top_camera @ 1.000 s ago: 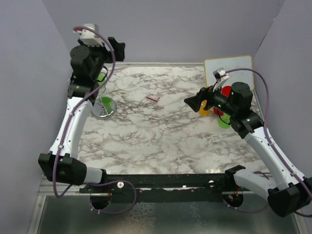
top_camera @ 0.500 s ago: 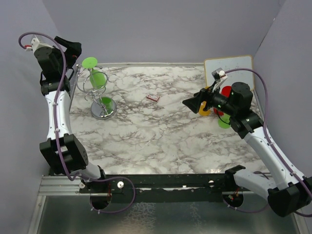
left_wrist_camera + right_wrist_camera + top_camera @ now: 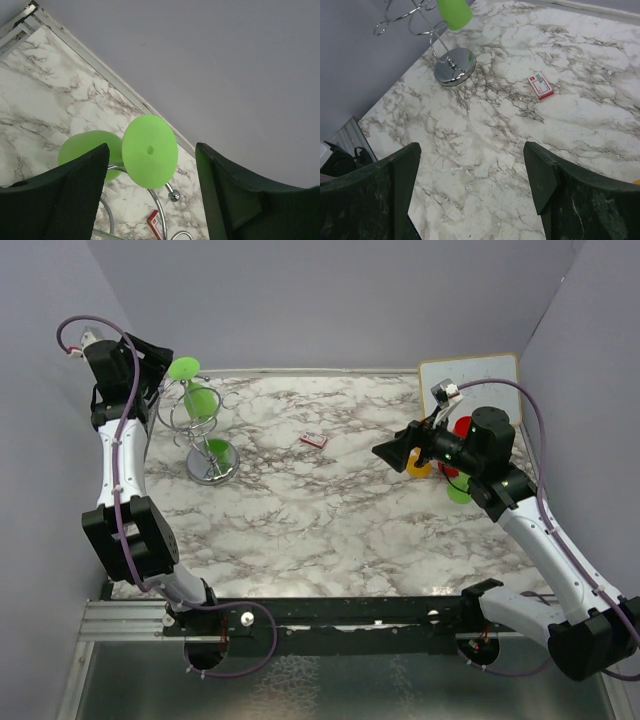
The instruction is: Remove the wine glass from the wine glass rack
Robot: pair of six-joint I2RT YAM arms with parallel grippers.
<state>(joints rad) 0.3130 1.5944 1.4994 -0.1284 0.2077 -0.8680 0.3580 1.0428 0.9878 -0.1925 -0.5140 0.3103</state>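
- The left fingers [image 3: 75, 192] stand apart, with nothing clamped between them.
- Just past their tips, in the gap, is the round green foot of the glass [image 3: 150, 151], turned toward the wrist camera. Whether a fingertip touches it cannot be told.
- The glass hangs upside down on the rack [image 3: 173, 196]. Its bowl is lower, behind the finger at the view's left, and the wire curls under the foot.
- Beyond the foot lies the counter [image 3: 45, 100].
- The right fingers [image 3: 375, 195] are also spread wide, hold nothing and hover over the counter.
- Ahead of them, nearer the finger at the view's right, a small red-and-white card [image 3: 540, 85] lies flat.
- Farther ahead, toward the other finger, are the rack's round base and the glass's green bowl.
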